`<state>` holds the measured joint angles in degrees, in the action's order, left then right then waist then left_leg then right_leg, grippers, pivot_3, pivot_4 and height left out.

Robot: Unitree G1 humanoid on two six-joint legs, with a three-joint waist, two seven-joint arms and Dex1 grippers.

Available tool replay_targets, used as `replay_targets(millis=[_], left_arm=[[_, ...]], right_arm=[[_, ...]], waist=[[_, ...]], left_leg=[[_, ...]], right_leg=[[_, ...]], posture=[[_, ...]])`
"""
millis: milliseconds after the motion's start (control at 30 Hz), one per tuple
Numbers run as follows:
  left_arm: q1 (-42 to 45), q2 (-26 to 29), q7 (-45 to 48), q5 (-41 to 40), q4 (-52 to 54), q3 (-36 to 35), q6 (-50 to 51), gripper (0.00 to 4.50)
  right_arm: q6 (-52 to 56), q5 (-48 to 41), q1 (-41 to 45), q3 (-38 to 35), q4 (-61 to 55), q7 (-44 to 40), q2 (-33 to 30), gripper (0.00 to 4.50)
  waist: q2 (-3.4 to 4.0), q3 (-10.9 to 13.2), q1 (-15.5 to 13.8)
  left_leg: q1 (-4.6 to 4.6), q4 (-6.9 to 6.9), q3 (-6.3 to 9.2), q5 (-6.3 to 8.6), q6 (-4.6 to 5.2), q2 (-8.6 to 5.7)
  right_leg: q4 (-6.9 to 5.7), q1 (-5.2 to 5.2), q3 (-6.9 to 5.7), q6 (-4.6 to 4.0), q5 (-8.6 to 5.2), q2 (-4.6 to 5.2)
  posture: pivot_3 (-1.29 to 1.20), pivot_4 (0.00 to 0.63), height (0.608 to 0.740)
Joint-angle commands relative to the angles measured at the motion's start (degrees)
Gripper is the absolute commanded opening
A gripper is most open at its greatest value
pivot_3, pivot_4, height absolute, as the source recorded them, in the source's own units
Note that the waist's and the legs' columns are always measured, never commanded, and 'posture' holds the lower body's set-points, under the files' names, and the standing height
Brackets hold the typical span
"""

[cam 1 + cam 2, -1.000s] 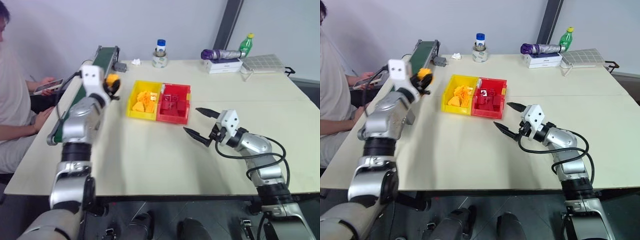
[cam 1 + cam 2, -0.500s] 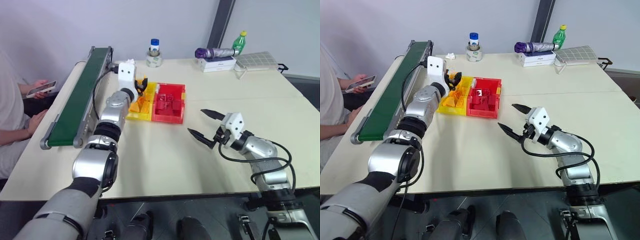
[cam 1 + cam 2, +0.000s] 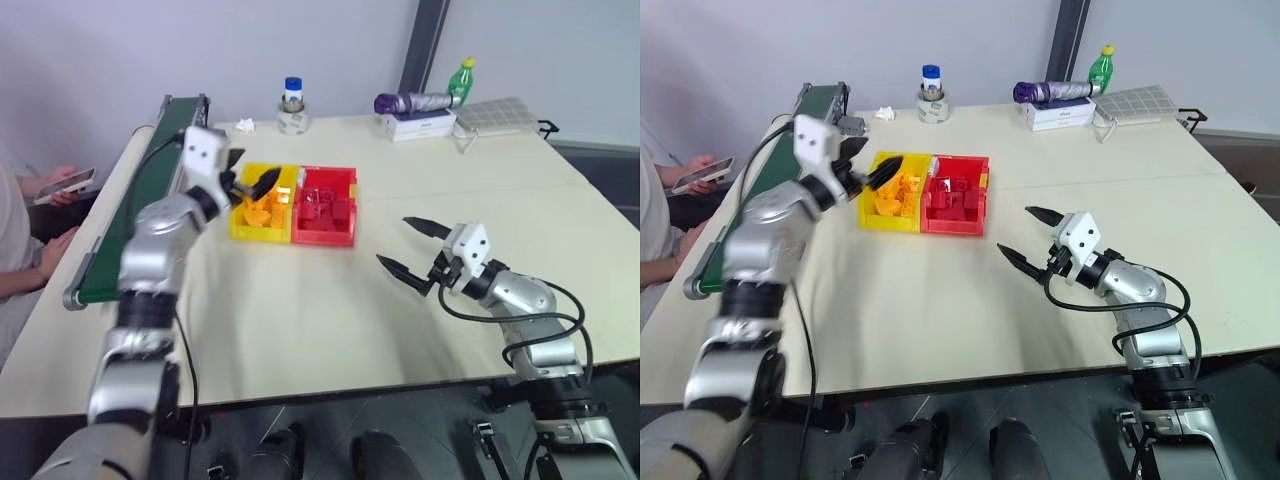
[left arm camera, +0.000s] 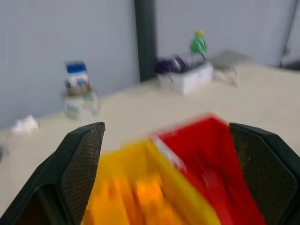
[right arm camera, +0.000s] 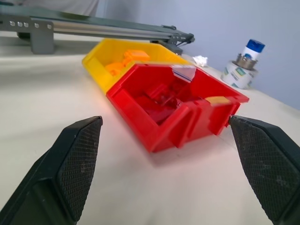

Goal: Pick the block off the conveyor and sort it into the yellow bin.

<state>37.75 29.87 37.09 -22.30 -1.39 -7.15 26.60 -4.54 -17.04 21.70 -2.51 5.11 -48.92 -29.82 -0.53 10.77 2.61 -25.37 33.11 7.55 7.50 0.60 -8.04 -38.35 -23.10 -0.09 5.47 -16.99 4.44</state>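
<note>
Left gripper (image 3: 247, 176) spread wide and empty, yellow bin (image 4: 136, 197) blurred between its fingers, block indistinguishable among orange pieces, right gripper (image 3: 412, 248) open, red bin (image 5: 173, 105) between its fingers

A broad cream-coloured counter (image 3: 330, 300) stands before a plain pale grey wall (image 3: 120, 50), where a dark vertical post (image 3: 418, 45) rises; dark floor (image 3: 610, 190) beyond.

Left gripper (image 3: 250, 177) and right gripper (image 3: 412, 246) both hold jaws spread wide.
</note>
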Motion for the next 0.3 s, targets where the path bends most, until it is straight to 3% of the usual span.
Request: replay_targets(millis=[33,200,300], left_arm=[[-8.3,6.57,3.68,-7.76,16.58,-6.04,7.75,4.45],[-21.2,12.98,5.0,-10.44,20.59,-14.07,11.41,4.45],[-26.4,13.7,5.23,-9.92,18.55,-18.33,8.82,4.45]], right_arm=[[-1.84,-0.53,2.07,-0.48,0.22,-1.05,0.26,4.5],[-2.74,-0.48,3.82,-0.08,2.86,-2.57,0.6,4.5],[-3.22,-0.28,4.97,0.31,4.21,-3.41,0.84,4.5]], waist=[[0.03,-0.01,-0.19],[0.04,-0.01,-1.71],[0.05,-0.01,-1.96]], left_leg=[[0.01,0.01,0.0,0.0,-0.01,0.0],[0.11,0.05,0.01,0.09,-0.15,0.0],[0.11,0.04,0.01,0.1,-0.15,0.0]], right_leg=[[0.0,0.01,0.0,-0.04,0.02,0.0],[0.05,-0.05,0.0,-0.31,-0.06,0.01],[0.07,-0.1,0.01,-0.36,-0.08,0.02]], posture=[[0.0,0.15,0.74],[0.0,0.15,0.74],[0.0,0.15,0.74]])
